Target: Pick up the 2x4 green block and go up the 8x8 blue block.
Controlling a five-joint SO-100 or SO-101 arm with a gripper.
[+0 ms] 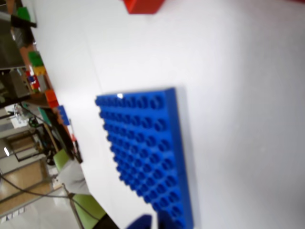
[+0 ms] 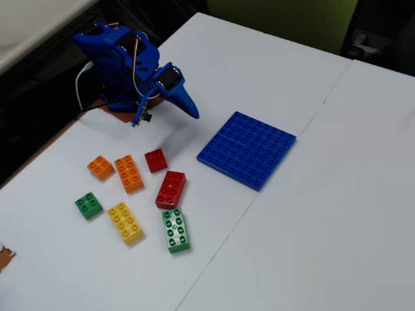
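Note:
The 2x4 green block point(image 2: 176, 230) lies flat on the white table in the fixed view, at the front of a cluster of bricks; it does not show in the wrist view. The 8x8 blue block point(image 2: 247, 149) lies flat to the right of the cluster, and fills the middle of the wrist view point(image 1: 147, 148). My blue arm is folded at the back left, its gripper point(image 2: 190, 109) hanging above the table, left of the plate and far from the green block. The jaws look shut with nothing in them. Only a blue fingertip point(image 1: 141, 222) shows at the wrist view's bottom edge.
Around the green block lie a yellow brick point(image 2: 126, 222), a small green brick point(image 2: 88, 205), two red bricks point(image 2: 171, 189) and two orange bricks point(image 2: 129, 173). A seam runs across the table just right of the plate. The table's left edge point(image 2: 39, 152) is close to the arm's base.

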